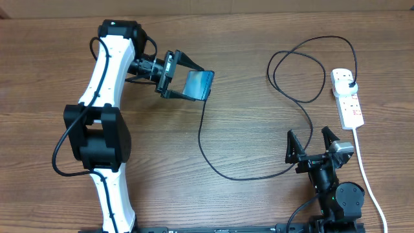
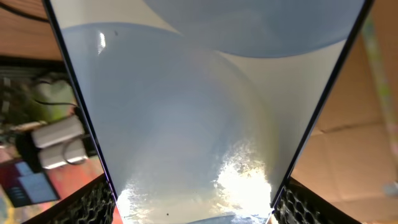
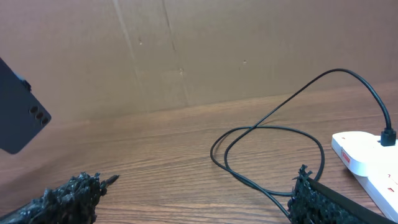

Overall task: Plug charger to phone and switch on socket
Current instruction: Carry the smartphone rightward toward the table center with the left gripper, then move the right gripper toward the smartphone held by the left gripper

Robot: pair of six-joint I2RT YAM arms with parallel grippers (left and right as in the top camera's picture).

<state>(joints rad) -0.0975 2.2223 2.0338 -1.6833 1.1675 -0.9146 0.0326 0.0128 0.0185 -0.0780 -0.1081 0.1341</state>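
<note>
The left gripper [image 1: 201, 85] pinches the slim blue-screened smartphone [image 1: 196, 84], thin black charger cable [image 1: 200, 139] trailing below it, so the wide-spread right gripper [image 1: 309, 133] should probably reach ahead-right to the white red-marked power strip [image 1: 348, 100] and switch it on with a single jaw, avoiding the cable

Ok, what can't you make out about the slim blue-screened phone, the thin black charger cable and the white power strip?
Whether the thin black charger cable is plugged into the slim blue-screened phone: overhead, joint too small; left wrist, phone overruns the frame.
The white power strip's switch position: overhead, too small; right wrist, cut off by the right edge.
Phone's screen text: left wrist, washed out by glare.
</note>
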